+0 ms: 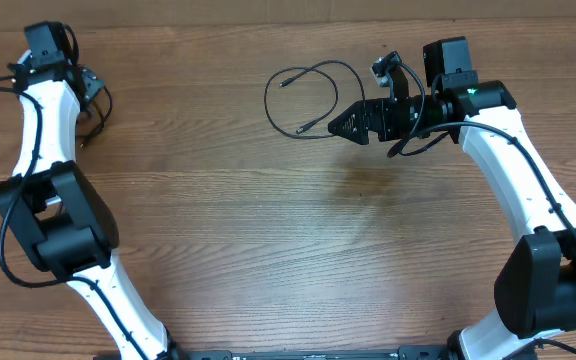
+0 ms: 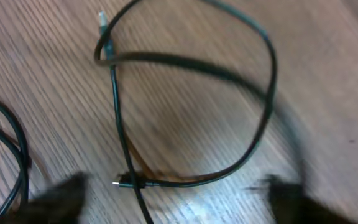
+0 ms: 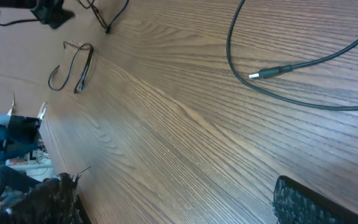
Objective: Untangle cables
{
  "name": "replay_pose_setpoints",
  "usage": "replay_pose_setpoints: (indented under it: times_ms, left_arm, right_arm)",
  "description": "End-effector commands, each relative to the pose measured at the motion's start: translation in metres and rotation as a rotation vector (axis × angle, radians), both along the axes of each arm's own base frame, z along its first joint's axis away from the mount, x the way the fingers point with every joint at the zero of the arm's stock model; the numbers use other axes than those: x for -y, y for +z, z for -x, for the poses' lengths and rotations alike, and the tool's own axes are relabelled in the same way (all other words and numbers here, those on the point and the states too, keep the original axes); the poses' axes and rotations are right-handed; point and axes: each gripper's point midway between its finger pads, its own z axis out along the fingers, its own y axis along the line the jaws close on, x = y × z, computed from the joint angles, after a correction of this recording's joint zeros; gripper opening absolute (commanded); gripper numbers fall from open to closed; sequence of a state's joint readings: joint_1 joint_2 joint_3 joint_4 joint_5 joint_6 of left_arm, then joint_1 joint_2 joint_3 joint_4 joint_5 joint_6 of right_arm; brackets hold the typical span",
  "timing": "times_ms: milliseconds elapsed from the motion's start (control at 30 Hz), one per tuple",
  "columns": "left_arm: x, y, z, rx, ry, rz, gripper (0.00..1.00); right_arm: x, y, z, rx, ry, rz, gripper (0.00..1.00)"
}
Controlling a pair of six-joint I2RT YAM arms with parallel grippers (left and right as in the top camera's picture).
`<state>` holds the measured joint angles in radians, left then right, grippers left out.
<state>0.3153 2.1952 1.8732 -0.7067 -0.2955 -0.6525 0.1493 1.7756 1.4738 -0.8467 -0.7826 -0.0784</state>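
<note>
one thin black cable with small plug ends [image 1: 267, 100] lies in an open loop on the brown wooden table [image 1: 268, 250] near the middle of its far edge; one plug [image 3: 269, 73] rests just ahead of the right gripper [image 1: 336, 125], whose fingers [image 3: 316, 202] are spread wide with nothing between them; at the far left corner a second black cable [image 2: 115, 93] lies looped and crossing itself beneath the left gripper [image 1: 90, 88]; its blurred fingertips [image 2: 61, 196] are likewise parted, gripping nothing; another black strand [image 2: 20, 143] lies just beside that loop.

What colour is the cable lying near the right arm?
The cable is black; right wrist view shows it best.
</note>
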Motion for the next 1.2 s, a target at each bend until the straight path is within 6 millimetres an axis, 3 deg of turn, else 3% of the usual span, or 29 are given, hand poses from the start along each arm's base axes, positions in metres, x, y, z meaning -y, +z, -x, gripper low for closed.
replay_pose_setpoints:
  times_ms: [0, 133, 233, 367, 467, 633, 800, 900, 933, 1167]
  left_arm:
    - [0.003, -0.006, -0.001, -0.014, -0.001, -0.009, 1.0]
    - [0.014, 0.005, -0.012, 0.004, -0.115, 0.018, 1.0]
    - [0.027, 0.032, -0.025, 0.072, -0.207, 0.046, 1.0]
    - [0.068, 0.104, -0.054, 0.25, -0.533, 0.08, 1.0]
    - [0.097, 0.155, -0.06, 0.372, -0.701, 0.108, 1.0]
    - [0.123, 0.23, -0.035, 0.469, -0.82, 0.075, 1.0]
    - [0.148, 0.279, 0.008, 0.448, -0.919, -0.074, 1.0]
    - [0.176, 0.285, 0.028, 0.406, -1.015, -0.093, 1.0]
    - [0.193, 0.276, 0.034, 0.363, -1.069, -0.076, 1.0]
    - [0.261, 0.206, 0.055, 0.125, -1.267, 0.071, 1.0]
  right_arm:
    - [0.001, 0.017, -0.003, 0.049, -0.004, -0.007, 1.0]
    - [0.001, 0.017, -0.002, 0.048, -0.004, -0.006, 1.0]
    - [0.001, 0.017, -0.002, 0.048, -0.004, -0.007, 1.0]
    - [0.001, 0.017, -0.002, 0.047, -0.004, -0.007, 1.0]
    - [0.001, 0.017, -0.002, 0.047, -0.004, -0.006, 1.0]
    - [0.002, 0.016, 0.001, 0.03, -0.004, -0.004, 1.0]
    - [0.002, 0.015, 0.002, 0.022, -0.004, -0.003, 1.0]
    - [0.002, 0.015, 0.002, 0.022, -0.004, -0.003, 1.0]
    - [0.002, 0.015, 0.002, 0.018, -0.006, -0.005, 1.0]
    - [0.003, 0.014, 0.002, -0.028, -0.045, -0.012, 1.0]
